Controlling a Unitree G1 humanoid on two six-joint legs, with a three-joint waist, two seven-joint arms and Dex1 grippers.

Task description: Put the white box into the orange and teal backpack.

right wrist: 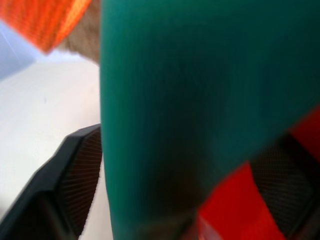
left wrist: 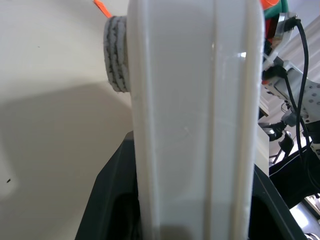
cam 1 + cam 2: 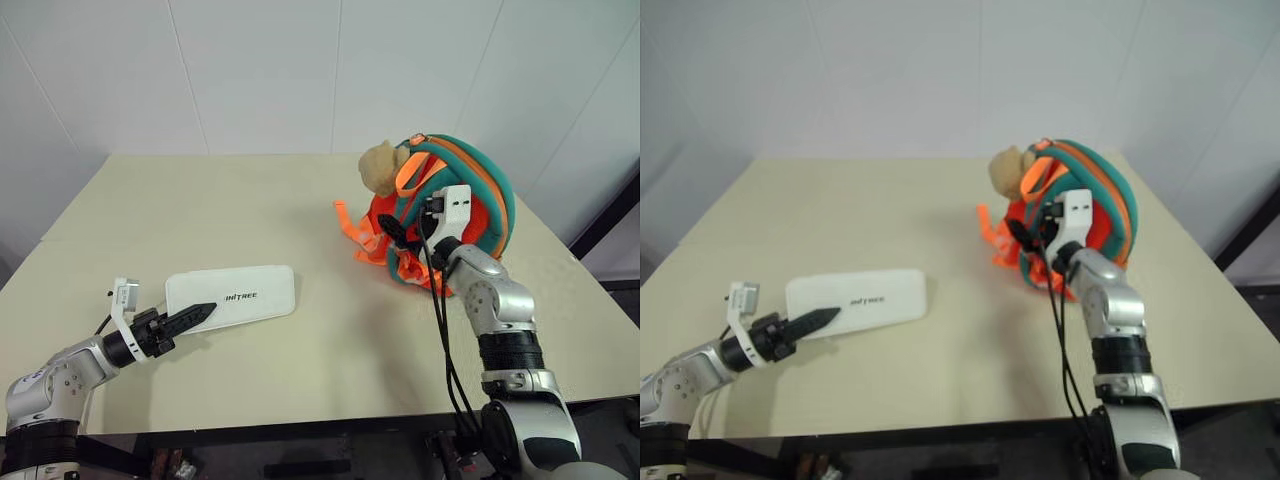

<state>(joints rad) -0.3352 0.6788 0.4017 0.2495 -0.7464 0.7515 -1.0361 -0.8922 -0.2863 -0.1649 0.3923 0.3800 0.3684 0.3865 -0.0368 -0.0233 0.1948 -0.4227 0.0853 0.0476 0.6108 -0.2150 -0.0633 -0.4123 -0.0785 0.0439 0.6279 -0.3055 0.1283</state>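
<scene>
While the left gripper (image 3: 197, 315) sits at the near left of the table (image 3: 300, 380), its two black fingers are clamped on the near end of the box (image 3: 240, 296), one in front and one behind by the look of the left wrist view, where the white case (image 2: 195, 120) runs straight up between the dark jaws. That box is held on its long edge, dark lettering facing the near side, long side running left to right, well apart from the backpack (image 3: 480, 190).

Further back on the right, the right gripper (image 3: 392, 232) is pressed up against the front of the backpack, among the loose orange straps (image 3: 352, 225). From its wrist camera a fat teal edge (image 1: 190, 100) sits between the fingers (image 1: 75, 175), which are spread apart either side of it; can't tell if they're actually squeezing it. Black cables (image 3: 440, 330) hang down along that arm.

The backpack stands at the far right of the table, tan plush toy (image 3: 383, 167) poking out at its upper left.

Count: one box, one backpack, one plush, two grippers.
</scene>
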